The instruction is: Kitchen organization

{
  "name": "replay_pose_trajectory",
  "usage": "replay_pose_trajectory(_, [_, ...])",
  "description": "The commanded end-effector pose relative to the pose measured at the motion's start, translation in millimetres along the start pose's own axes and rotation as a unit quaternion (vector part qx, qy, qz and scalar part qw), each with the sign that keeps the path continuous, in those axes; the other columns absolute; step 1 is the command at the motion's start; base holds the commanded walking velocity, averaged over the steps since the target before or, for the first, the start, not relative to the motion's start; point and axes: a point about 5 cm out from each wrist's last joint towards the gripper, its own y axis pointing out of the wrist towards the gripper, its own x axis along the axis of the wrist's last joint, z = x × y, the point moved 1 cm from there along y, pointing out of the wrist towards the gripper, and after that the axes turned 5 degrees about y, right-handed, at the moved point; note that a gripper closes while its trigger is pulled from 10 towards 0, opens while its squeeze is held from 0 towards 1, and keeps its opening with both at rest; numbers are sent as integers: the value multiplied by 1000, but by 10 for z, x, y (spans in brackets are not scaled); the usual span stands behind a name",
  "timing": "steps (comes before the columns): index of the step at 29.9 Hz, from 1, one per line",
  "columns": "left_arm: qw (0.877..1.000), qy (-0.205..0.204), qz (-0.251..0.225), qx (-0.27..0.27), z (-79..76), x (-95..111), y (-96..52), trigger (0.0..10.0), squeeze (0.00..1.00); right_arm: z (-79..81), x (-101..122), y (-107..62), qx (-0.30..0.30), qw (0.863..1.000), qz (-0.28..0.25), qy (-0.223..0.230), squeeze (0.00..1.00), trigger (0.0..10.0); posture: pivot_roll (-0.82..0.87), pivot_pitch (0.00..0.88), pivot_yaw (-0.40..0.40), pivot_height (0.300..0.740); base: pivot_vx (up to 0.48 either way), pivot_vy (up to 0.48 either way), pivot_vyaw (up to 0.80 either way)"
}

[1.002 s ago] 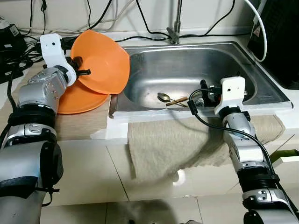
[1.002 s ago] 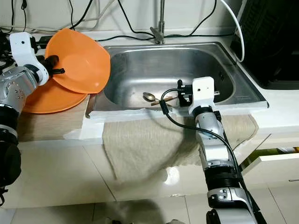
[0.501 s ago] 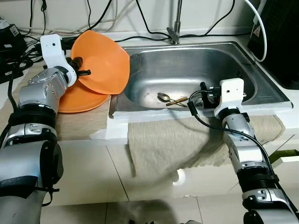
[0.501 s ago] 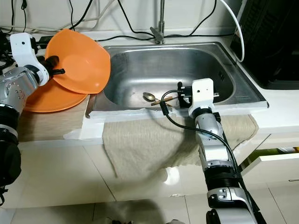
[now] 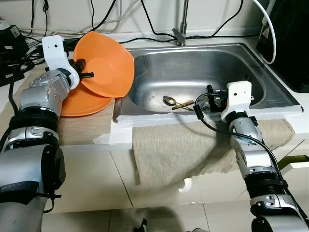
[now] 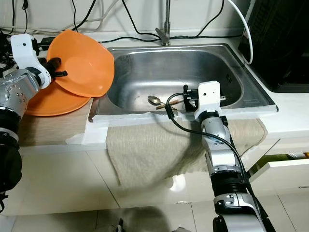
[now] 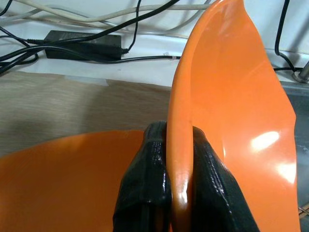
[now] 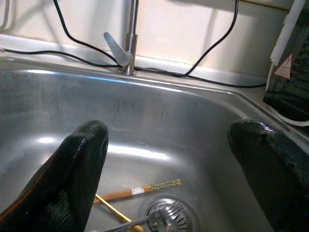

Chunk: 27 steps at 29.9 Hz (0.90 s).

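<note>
While pinched at its rim by left gripper (image 7: 169, 193), orange bowl (image 5: 107, 63) tilted on edge left of sink (image 5: 270, 82), hollow facing sink; right gripper (image 8: 169, 159) spread wide, empty, over sink.

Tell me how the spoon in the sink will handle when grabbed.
The spoon looks like polished metal, so probably stiff and slippery. It lies flat on the sink floor across the chopsticks, so it may skid or drag them along. The open right end effector hovers above.

Pale wall (image 5: 145, 9) draped with black cables (image 5: 212, 33) — glossy, probably tiled, cream floor (image 5: 96, 183) below.
</note>
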Motion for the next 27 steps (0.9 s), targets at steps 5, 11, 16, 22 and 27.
replay_pose_trajectory(5, [999,15,30,10,24,-93,8,0,0,-1,50,38,2,1000,-11,1,0,10000,-66,0,44,740,0,0,0])
replay_pose_trajectory(11, [999,15,30,10,18,-91,12,0,0,-7,49,43,2,1000,-10,1,0,10000,-66,0,42,740,0,0,0])
replay_pose_trajectory(16, [999,15,30,11,16,-89,14,0,0,-7,50,50,2,1000,-10,1,0,10000,-64,0,41,740,0,0,0])
replay_pose_trajectory(22, [999,15,30,11,22,-90,13,0,0,-2,49,49,2,1000,-11,1,0,10000,-63,0,43,740,0,0,0])
replay_pose_trajectory(27, [999,15,30,11,21,-87,15,0,0,-2,50,53,2,1000,-11,1,0,10000,-63,0,43,740,0,0,0])
